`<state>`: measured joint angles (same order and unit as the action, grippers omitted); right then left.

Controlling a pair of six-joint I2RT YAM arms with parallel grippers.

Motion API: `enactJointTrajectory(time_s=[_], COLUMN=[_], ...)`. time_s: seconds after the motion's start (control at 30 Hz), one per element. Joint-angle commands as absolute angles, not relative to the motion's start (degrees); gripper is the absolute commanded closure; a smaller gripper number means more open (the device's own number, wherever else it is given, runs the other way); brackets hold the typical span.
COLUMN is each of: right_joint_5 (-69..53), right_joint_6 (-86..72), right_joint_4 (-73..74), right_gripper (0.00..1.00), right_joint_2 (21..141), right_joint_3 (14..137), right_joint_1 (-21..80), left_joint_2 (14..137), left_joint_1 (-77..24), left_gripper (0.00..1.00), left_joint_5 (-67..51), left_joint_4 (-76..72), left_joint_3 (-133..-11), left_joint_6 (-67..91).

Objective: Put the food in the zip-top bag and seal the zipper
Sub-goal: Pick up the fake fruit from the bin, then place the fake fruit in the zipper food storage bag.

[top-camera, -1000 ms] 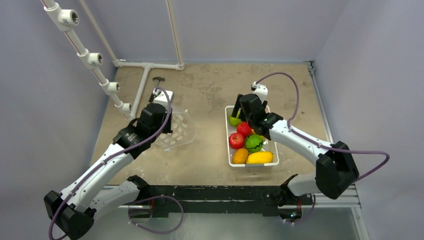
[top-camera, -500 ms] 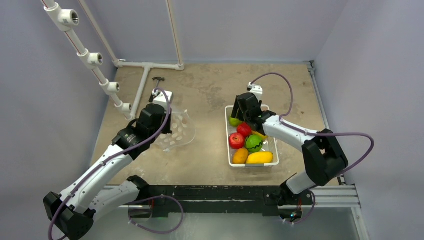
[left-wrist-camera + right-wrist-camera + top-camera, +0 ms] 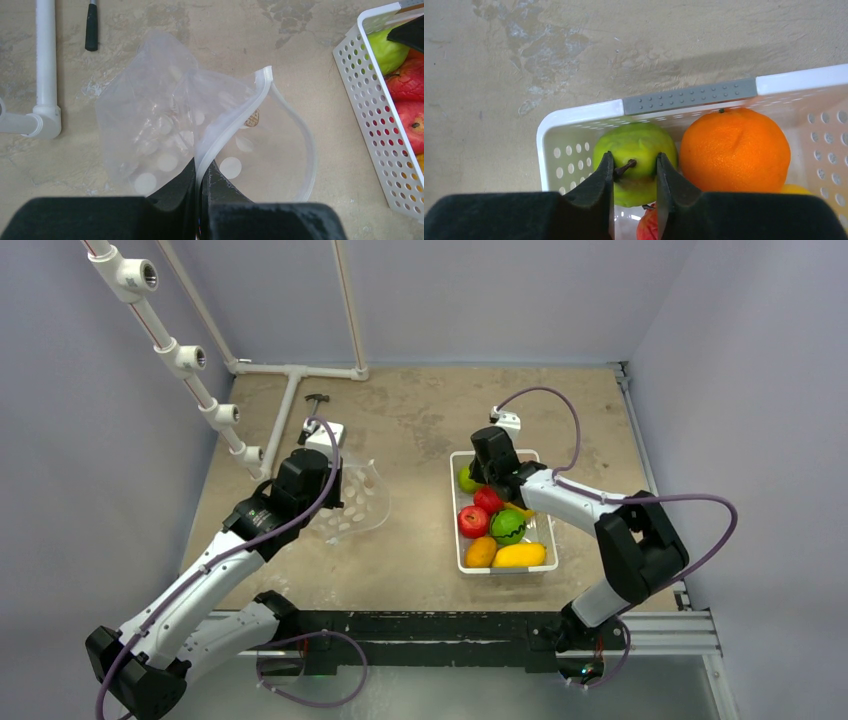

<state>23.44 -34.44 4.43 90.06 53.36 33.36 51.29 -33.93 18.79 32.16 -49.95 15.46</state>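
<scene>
The clear dotted zip-top bag (image 3: 357,504) lies left of centre with its mouth gaping. My left gripper (image 3: 202,169) is shut on the zipper (image 3: 235,116), pinching one lip of it. The food sits in a white slotted basket (image 3: 505,568): red fruits (image 3: 473,521), a dark green one (image 3: 508,526), an orange one (image 3: 481,552) and a yellow one (image 3: 519,556). My right gripper (image 3: 635,162) is down in the basket's far left corner. Its fingers press either side of the stem of a light green apple (image 3: 639,137), beside an orange (image 3: 734,142).
White pipe work (image 3: 290,405) runs along the table's far left, close to the bag (image 3: 45,65). A small black-handled tool (image 3: 91,27) lies beyond the bag. The basket's perforated wall (image 3: 372,120) stands just right of the bag. Pale lavender walls enclose the table.
My right gripper has dropped lower into the basket's far corner, and its jaws have closed from wide onto the light green apple. The left arm and bag have not moved.
</scene>
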Motion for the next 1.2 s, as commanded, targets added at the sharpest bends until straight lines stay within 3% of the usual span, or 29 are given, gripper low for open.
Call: enactJointTrajectory(time_s=[0.0, 0.17, 0.63, 1.17], right_joint_5=[23.97, 25.13, 17.52, 7.35], right_joint_6=[-34.42, -34.58, -31.45, -31.13], right_joint_4=[4.05, 6.37, 6.8, -2.66], right_gripper=[0.87, 1.0, 1.0, 1.0], right_joint_2=[89.01, 85.77, 72.28, 69.89], right_joint_3=[55.36, 56.34, 60.85, 61.08], right_joint_1=[33.24, 33.23, 35.7, 51.24], left_joint_2=[50.36, 50.45, 51.42, 51.86], left_joint_1=[-33.99, -34.01, -33.93, -33.93], left_gripper=[1.0, 1.0, 1.0, 1.0], left_joint_5=[18.46, 18.37, 18.81, 18.98], left_joint_4=[29.79, 29.66, 29.71, 29.66], left_joint_3=[-49.83, -49.86, -49.84, -49.75], left_joint_6=[15.39, 15.38, 15.39, 15.47])
